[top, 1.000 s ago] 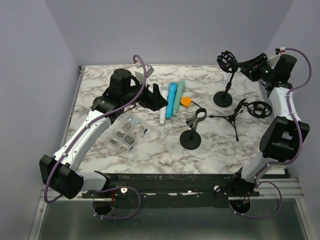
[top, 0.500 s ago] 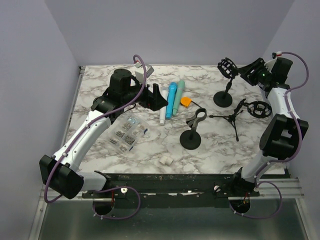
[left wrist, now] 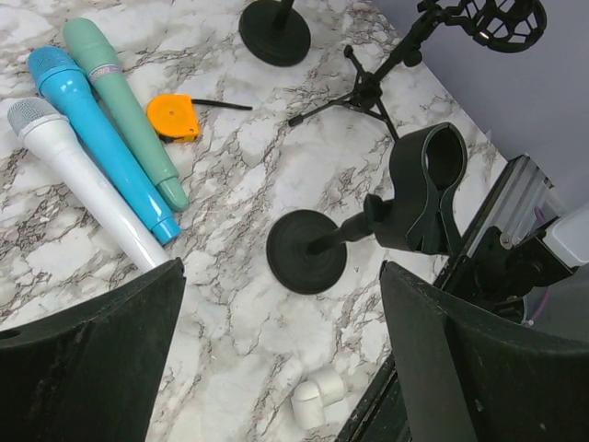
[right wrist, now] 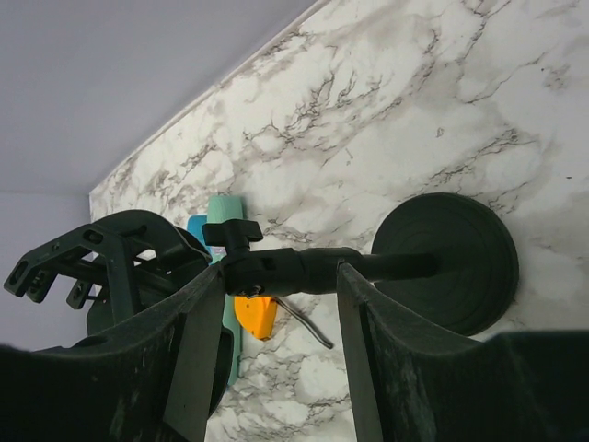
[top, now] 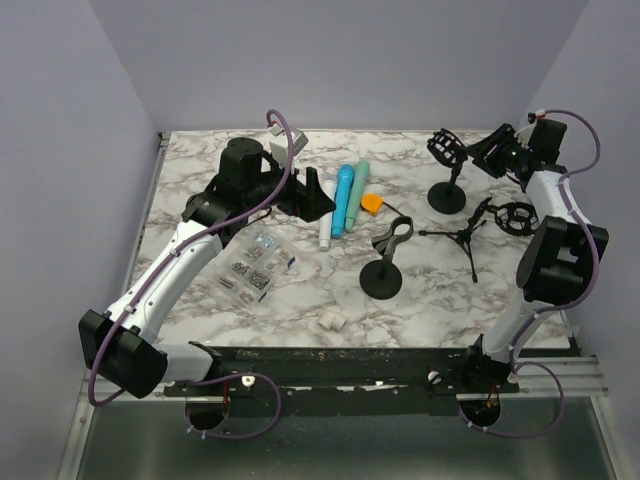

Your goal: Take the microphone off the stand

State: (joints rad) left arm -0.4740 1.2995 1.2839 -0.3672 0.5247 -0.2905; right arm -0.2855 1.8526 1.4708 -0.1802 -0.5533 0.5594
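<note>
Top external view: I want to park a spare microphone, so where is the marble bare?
Bare: the near right, between the clip stand, the tripod and the near edge of the table; also the far strip behind the three microphones. Crowded: the middle, from parts box to tape measure.

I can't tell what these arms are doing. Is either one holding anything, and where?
The right one is, it seems. The left gripper is open and empty; the right gripper has its fingers clamped on the neck of the far stand.
</note>
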